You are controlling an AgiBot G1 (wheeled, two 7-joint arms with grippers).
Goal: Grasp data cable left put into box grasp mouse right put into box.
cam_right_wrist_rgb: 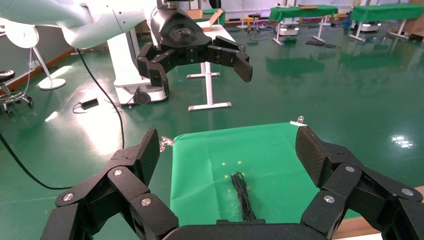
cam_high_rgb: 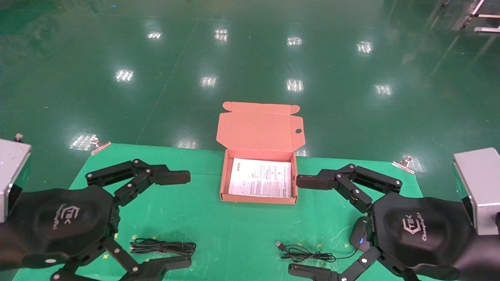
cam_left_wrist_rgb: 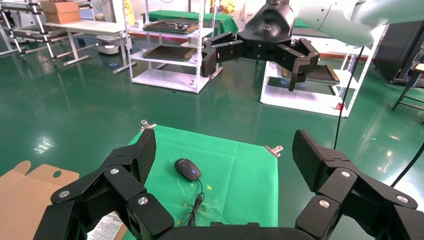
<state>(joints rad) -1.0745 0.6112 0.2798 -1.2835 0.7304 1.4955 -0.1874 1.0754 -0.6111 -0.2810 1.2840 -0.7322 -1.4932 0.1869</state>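
Note:
The orange-brown box (cam_high_rgb: 256, 200) stands open at the middle back of the green cloth, lid (cam_high_rgb: 259, 130) hinged up behind, a printed sheet (cam_high_rgb: 261, 177) inside. The data cable (cam_high_rgb: 162, 246) lies as a black bundle at the front left, between the fingers of my open left gripper (cam_high_rgb: 181, 220), which hangs above it. It also shows in the right wrist view (cam_right_wrist_rgb: 241, 195). The black mouse (cam_high_rgb: 359, 234) lies at the front right, partly hidden under my open right gripper (cam_high_rgb: 300, 225). Its cord and USB plug (cam_high_rgb: 304, 253) trail left. The mouse also shows in the left wrist view (cam_left_wrist_rgb: 187, 169).
Metal clips (cam_high_rgb: 100, 147) (cam_high_rgb: 404, 162) pin the cloth's back corners. Grey metal parts of my arms show at the far left (cam_high_rgb: 11, 171) and far right (cam_high_rgb: 478, 187). Glossy green floor lies beyond the table's back edge. The box lid shows in the left wrist view (cam_left_wrist_rgb: 30, 195).

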